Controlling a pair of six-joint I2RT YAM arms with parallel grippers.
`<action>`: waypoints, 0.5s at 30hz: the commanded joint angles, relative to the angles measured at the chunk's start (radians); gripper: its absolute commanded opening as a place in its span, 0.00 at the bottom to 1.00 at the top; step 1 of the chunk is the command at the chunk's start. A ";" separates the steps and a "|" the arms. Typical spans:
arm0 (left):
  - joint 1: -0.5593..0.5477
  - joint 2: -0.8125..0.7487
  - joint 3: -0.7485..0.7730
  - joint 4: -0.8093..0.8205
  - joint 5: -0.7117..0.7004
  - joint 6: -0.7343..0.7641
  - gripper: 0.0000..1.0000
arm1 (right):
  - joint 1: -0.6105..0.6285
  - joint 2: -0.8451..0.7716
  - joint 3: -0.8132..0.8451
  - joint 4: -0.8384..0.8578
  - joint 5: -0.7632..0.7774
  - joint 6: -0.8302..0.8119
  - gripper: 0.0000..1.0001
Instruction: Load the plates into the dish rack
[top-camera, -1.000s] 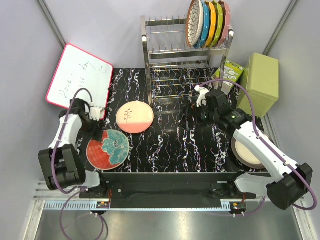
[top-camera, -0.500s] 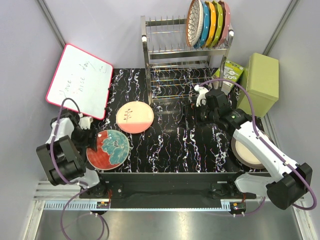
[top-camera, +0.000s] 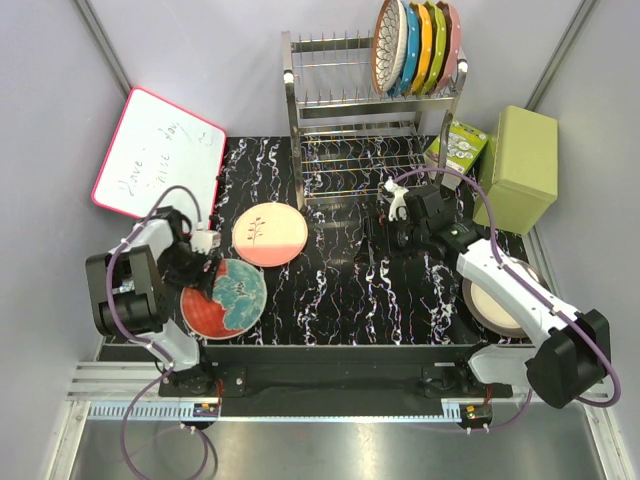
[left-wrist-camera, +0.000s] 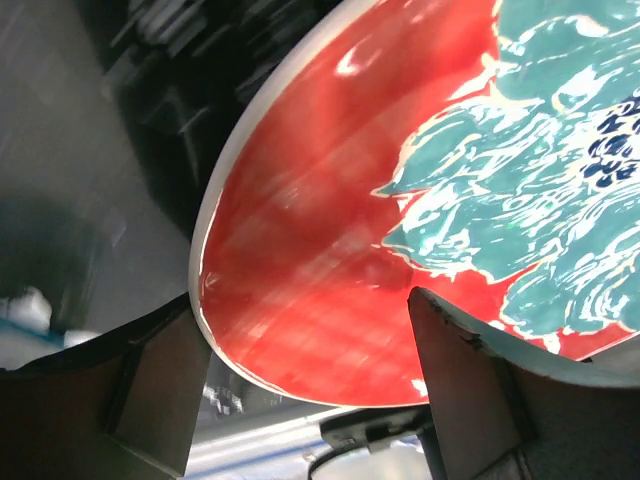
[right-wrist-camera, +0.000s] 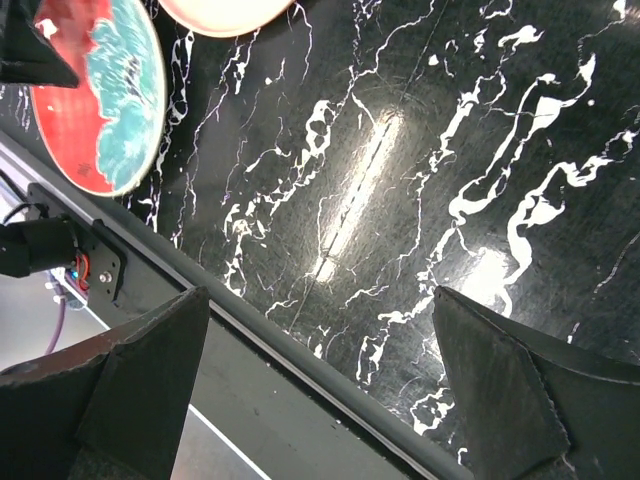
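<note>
the red plate (top-camera: 222, 297) lies flat and face up near the table's (top-camera: 350, 285) left front; being round, it has no long axis. the left gripper (top-camera: 202, 258) gapes wide, its fingers (left-wrist-camera: 160, 385) either side of the plate's rim, clamping nothing. the right gripper (right-wrist-camera: 320, 295) hangs spread and empty. the dish rack (top-camera: 330, 110) holds the floral plate (top-camera: 388, 45) on edge in its top tier, beside four plain plates (top-camera: 430, 45).

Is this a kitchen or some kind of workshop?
Probably a lab test booth staged as a kitchen: plain grey walls enclose it, two robot arms are bolted at the table's edge, and a steel dish rack holds colourful plates.
</note>
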 joint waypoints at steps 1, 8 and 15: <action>-0.141 -0.031 0.027 -0.018 0.050 0.049 0.79 | -0.027 0.023 -0.005 0.060 -0.043 0.023 1.00; -0.299 -0.002 0.070 -0.040 0.085 -0.003 0.79 | -0.099 0.084 -0.003 0.065 -0.113 0.038 1.00; -0.320 0.021 0.116 -0.117 0.042 -0.050 0.79 | -0.124 0.074 -0.023 0.062 -0.136 0.046 1.00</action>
